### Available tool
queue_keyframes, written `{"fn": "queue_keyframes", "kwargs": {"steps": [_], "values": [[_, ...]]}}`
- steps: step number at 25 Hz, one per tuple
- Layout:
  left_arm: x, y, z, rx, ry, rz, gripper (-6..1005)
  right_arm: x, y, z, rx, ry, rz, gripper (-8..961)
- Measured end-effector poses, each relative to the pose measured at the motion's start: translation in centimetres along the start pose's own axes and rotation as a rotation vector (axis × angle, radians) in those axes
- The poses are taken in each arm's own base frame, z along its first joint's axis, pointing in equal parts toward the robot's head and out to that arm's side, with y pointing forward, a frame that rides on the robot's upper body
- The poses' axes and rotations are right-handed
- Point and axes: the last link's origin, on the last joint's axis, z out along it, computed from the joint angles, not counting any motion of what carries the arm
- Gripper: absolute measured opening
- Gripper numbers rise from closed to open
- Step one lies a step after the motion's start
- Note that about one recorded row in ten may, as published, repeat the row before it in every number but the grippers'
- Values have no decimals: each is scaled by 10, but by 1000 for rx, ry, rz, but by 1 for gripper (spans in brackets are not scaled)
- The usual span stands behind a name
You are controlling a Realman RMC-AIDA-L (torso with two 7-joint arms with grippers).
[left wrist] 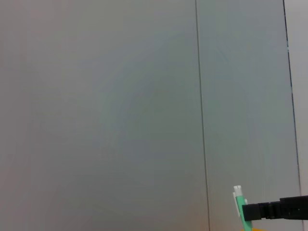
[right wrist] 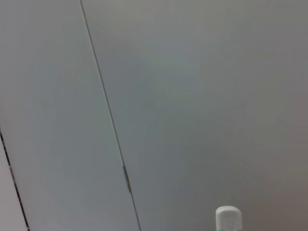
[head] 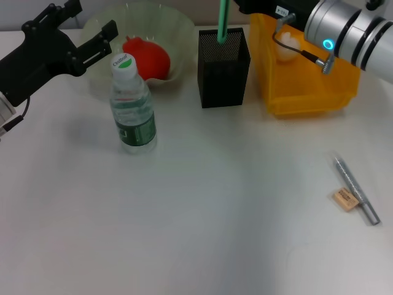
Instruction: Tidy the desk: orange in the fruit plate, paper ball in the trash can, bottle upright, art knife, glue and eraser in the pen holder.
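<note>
On the white worktop (head: 202,215), seen from the head camera, a clear bottle (head: 132,107) stands upright in front of a pale fruit plate (head: 175,31) that holds a red-orange fruit (head: 147,58). Beside the plate stands a black mesh pen holder (head: 223,67) with a green-and-white glue stick (head: 223,18) held over it by the right tool, and next to that a yellow bin (head: 313,86) with a white paper ball (head: 287,46) inside. Well apart, near the right edge, a silver art knife (head: 356,189) lies touching a small tan eraser (head: 346,198). The left tool (head: 92,46) hangs at the plate's left rim with its fingers spread and nothing between them. The right arm (head: 350,27) reaches over the bin with the glue stick; its tool is closed on the stick.

Left wrist view shows only a grey wall, plus the glue stick's top and a black tool part (left wrist: 276,210).

Right wrist view shows the same wall and the stick's white cap (right wrist: 227,218).
</note>
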Motion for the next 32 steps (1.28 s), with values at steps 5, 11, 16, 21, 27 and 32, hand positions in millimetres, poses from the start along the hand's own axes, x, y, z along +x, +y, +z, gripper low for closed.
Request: {"fn": "queue_keyframes", "kwargs": {"steps": [5,11,16,21,27,32], "values": [[-1,-1,-1,8,2,-1,802,1,5,4,-20,19,-34,273],[-3,-1,-3,15,0,-4,802,7,6,3,-19,31,-13,284],[-2,0,-2,11,3,-3,802,9,3,-3,-15,34,40,293],[-1,0,-1,6,6,-1,802,9,3,-9,-40,42,66,511],[0,1,1,-4,6,-4,802,-13,27,-34,-262,164,18,533],[2,2,5,-12,12,-3,802,-41,45,-71,-391,364,-85,552]]}}
